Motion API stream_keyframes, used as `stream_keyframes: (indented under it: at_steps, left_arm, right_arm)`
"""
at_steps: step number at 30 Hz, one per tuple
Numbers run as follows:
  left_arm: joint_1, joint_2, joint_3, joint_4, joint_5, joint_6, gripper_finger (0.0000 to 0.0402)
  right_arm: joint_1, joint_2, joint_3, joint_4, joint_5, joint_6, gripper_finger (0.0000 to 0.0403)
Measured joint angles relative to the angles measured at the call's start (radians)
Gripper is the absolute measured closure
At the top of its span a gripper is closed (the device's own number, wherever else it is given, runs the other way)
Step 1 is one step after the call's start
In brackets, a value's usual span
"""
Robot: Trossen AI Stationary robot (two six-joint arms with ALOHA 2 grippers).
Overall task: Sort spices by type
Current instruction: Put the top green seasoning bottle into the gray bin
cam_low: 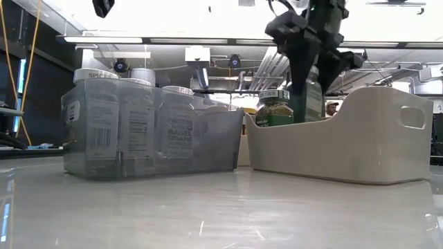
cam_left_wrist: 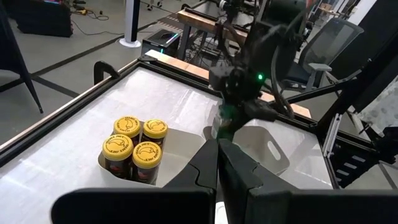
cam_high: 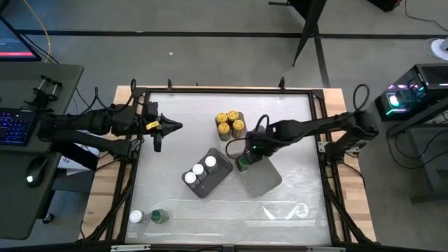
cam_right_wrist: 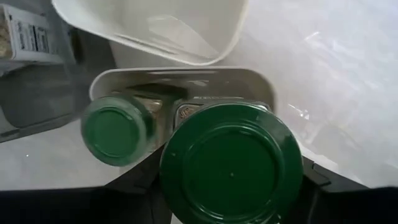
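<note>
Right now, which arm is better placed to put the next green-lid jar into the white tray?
The right arm. Its gripper already holds a green-lid jar above the white tray, beside another green-lid jar. The left gripper waits far from it.

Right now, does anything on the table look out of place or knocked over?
Yes. Two jars sit apart near the table's front-left corner, outside every tray: a white-lidded jar and a green-lidded jar that seems to lie on its side. Elsewhere, jars are grouped in trays.
</note>
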Motion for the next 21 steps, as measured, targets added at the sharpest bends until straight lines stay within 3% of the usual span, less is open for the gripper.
stream_keyframes:
  at_steps: [12, 18, 21]
  left_arm:
    - [0.0, 0.0, 0.0, 0.0, 0.0, 0.006, 0.0401]
    - [0.0, 0.0, 0.0, -0.002, 0.0, 0.007, 0.0402]
    - [0.0, 0.0, 0.0, -0.002, 0.0, 0.013, 0.0401]
  right_arm:
    - [-0.002, 0.092, 0.0, 0.037, 0.0, -0.038, 0.021]
    - [-0.003, 0.096, 0.0, 0.039, 0.01, -0.033, 0.012]
    - [-0.003, 0.096, 0.0, 0.043, 0.017, -0.022, 0.0104]
